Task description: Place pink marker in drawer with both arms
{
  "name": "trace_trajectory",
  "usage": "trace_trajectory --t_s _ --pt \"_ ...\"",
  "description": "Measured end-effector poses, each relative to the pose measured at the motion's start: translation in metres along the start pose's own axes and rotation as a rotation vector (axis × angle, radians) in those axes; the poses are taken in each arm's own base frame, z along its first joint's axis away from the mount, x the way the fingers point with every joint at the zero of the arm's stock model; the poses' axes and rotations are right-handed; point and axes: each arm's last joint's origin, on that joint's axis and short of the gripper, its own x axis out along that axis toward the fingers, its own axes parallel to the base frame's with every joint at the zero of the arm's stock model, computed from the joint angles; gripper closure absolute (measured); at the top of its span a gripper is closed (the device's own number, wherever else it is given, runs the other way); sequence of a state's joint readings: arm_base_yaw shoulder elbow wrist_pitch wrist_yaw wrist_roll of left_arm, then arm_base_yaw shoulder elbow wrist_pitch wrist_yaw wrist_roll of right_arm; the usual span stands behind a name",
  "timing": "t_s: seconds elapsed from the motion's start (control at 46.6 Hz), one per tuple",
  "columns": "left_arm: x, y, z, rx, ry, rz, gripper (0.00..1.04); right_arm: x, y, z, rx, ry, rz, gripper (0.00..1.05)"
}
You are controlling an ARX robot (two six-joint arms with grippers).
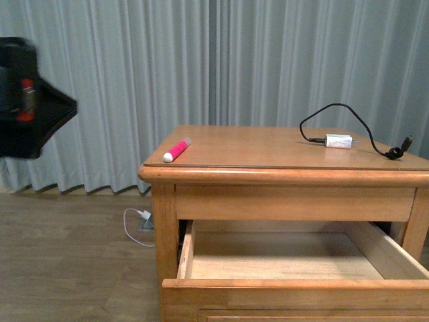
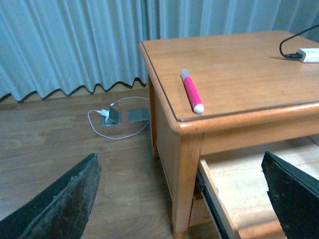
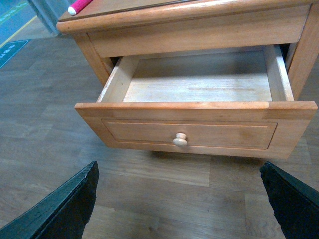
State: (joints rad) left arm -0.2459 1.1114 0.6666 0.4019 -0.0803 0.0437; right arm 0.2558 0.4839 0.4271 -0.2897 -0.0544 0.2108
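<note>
One part looks done: the drawer (image 3: 194,105) stands pulled open, its pale inside bare, low in the front view. The pink marker (image 1: 177,151) lies on the desk (image 1: 268,151), left of centre in that frame, untouched. The left fingers (image 2: 70,199) and right fingers (image 3: 70,204) are spread wide, holding nothing. Picking it up and dropping it in remain, I'd say.

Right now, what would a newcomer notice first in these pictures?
The bright pink marker lies near the left front corner of the wooden table top. Below the top, the drawer stands pulled open, with nothing visible inside. A white adapter with a looping black cable sits toward the top's right side.
</note>
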Motion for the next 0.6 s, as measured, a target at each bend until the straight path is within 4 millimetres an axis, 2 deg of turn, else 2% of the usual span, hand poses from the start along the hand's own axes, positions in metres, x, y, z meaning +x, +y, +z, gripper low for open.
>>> trace_trajectory --t_s 0.15,0.3,0.6 --pt "0.051 -0.001 0.011 -0.012 0.069 0.007 0.06 0.0 0.0 0.0 0.0 0.0 0.0 0.08" --pt "0.1 -0.002 0.011 -0.021 0.169 0.008 0.06 0.0 0.0 0.0 0.0 0.0 0.0 0.08" --pt "0.161 -0.017 0.013 -0.024 0.226 0.005 0.06 0.0 0.0 0.0 0.0 0.0 0.0 0.08"
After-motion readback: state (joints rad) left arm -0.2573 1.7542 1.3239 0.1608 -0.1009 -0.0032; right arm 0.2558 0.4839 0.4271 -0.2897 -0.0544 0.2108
